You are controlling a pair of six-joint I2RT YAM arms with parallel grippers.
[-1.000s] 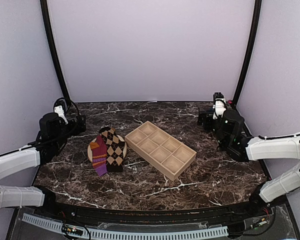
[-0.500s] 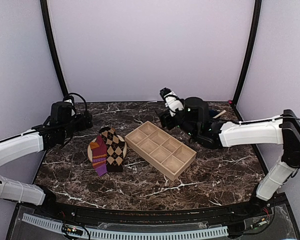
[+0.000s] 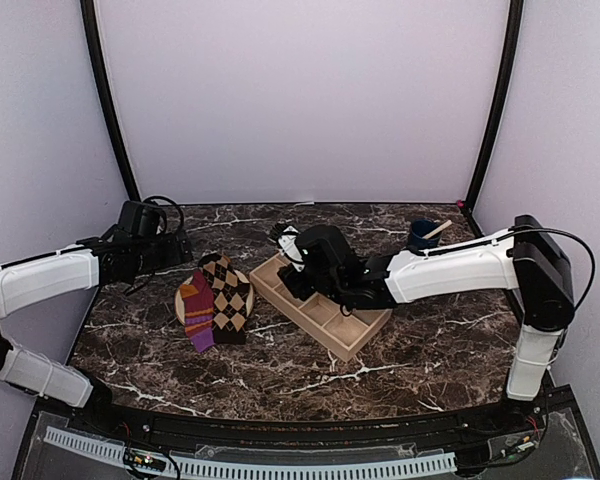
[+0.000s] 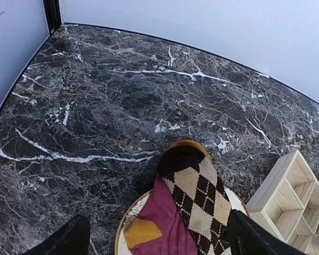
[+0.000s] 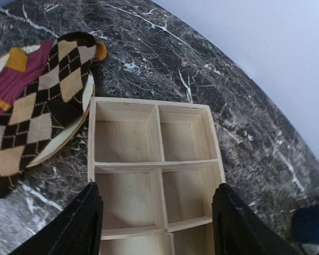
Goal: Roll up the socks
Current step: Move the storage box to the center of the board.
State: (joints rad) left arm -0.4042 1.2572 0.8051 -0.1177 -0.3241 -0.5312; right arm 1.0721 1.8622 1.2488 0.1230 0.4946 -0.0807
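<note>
Marble surface (image 3: 430, 350) bears limp, light socks (image 3: 215, 300) on the plate (image 5: 64, 138), probably best pinched at the toe; left gripper (image 4: 159, 236) and right gripper (image 5: 157, 223) gape empty.

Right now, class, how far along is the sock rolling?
Done: nothing; the purple sock and argyle sock lie flat across the plate. In hand: nothing; the left tool is open near them, the right tool open over the wooden tray. Left: grasping and rolling.
</note>
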